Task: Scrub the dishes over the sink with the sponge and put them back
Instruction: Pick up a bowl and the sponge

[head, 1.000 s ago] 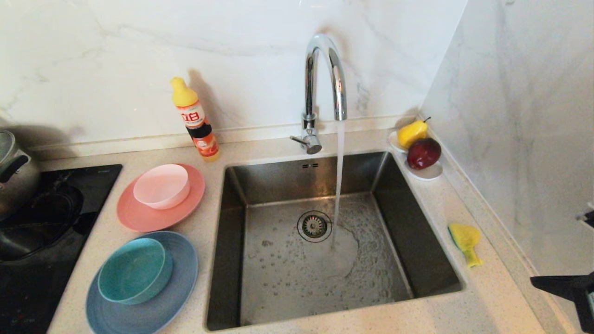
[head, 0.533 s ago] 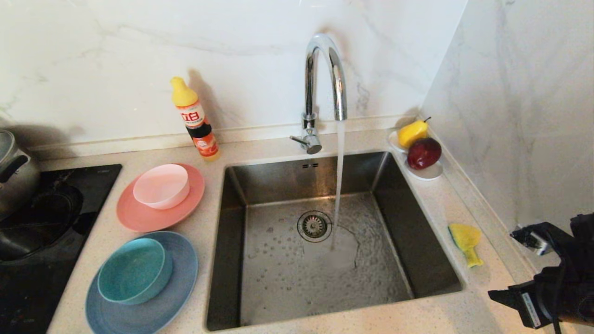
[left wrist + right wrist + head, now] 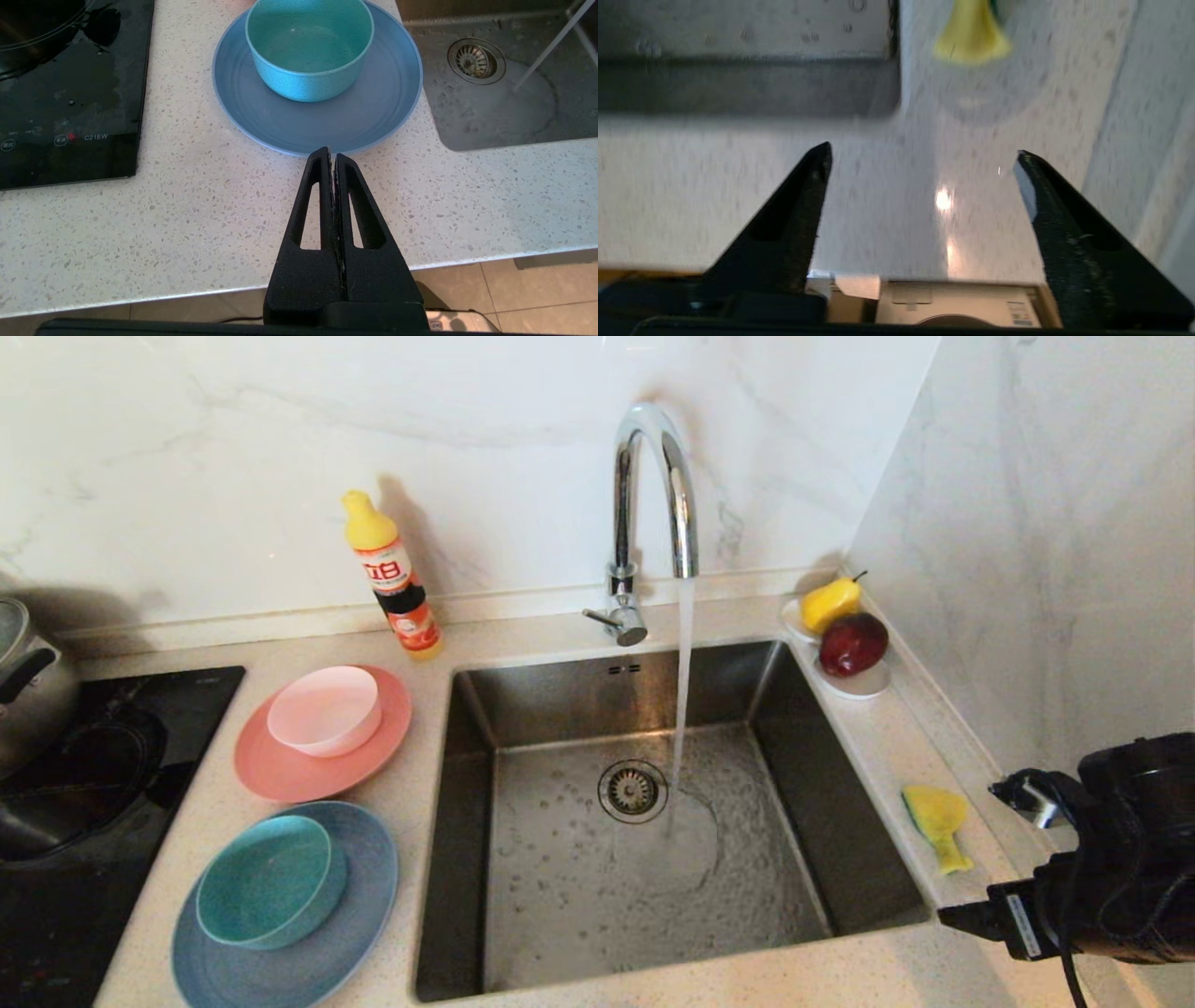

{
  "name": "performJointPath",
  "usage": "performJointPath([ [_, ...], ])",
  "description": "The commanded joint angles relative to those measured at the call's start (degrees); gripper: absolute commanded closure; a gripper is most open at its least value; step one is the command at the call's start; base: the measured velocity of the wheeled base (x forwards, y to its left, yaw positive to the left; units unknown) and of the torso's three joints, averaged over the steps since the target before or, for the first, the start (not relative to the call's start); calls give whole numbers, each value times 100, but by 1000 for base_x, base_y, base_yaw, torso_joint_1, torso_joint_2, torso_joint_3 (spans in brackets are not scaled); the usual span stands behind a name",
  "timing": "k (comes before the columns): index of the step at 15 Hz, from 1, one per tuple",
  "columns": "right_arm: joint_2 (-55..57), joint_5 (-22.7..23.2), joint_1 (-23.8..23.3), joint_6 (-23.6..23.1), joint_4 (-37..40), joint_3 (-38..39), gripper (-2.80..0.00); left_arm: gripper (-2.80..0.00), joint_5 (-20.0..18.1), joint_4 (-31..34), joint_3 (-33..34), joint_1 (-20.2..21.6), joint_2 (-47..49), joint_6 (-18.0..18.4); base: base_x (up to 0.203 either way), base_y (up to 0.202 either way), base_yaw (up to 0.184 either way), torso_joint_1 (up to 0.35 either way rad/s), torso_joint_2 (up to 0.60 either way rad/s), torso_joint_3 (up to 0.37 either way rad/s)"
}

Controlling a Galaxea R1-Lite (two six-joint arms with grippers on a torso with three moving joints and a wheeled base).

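Observation:
The yellow sponge (image 3: 936, 823) lies on the counter right of the sink (image 3: 822, 775); in the right wrist view the sponge (image 3: 971, 37) lies ahead of my right gripper (image 3: 923, 154). That gripper is open and empty, above the counter's front right corner. On the counter left of the sink, the pale pink bowl (image 3: 324, 709) sits on the salmon plate (image 3: 280, 770). The teal bowl (image 3: 266, 882) sits on the light blue plate (image 3: 364, 896). My left gripper (image 3: 332, 154) is shut and empty, just short of the blue plate (image 3: 327, 121) with the teal bowl (image 3: 308, 46).
Water runs from the chrome tap (image 3: 653, 504) into the basin. A detergent bottle (image 3: 392, 579) stands at the back. A pear and an apple sit on a white saucer (image 3: 864, 686) at the back right. A cooktop (image 3: 93, 775) with a pot is on the left. The side wall is close to my right arm (image 3: 1120, 887).
My right arm has come in from the lower right edge, moving left and forward toward the sponge. The dishes and sponge have not moved.

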Motion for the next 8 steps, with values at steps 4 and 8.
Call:
performJointPath([
  [4, 578, -20, -4, 103, 4, -369, -280, 0, 2, 8, 0, 0, 13, -2, 0, 0, 0, 0, 0, 0],
  [8, 860, -30, -73, 351, -2, -655, -280, 0, 2, 8, 0, 0, 13, -2, 0, 0, 0, 0, 0, 0],
])
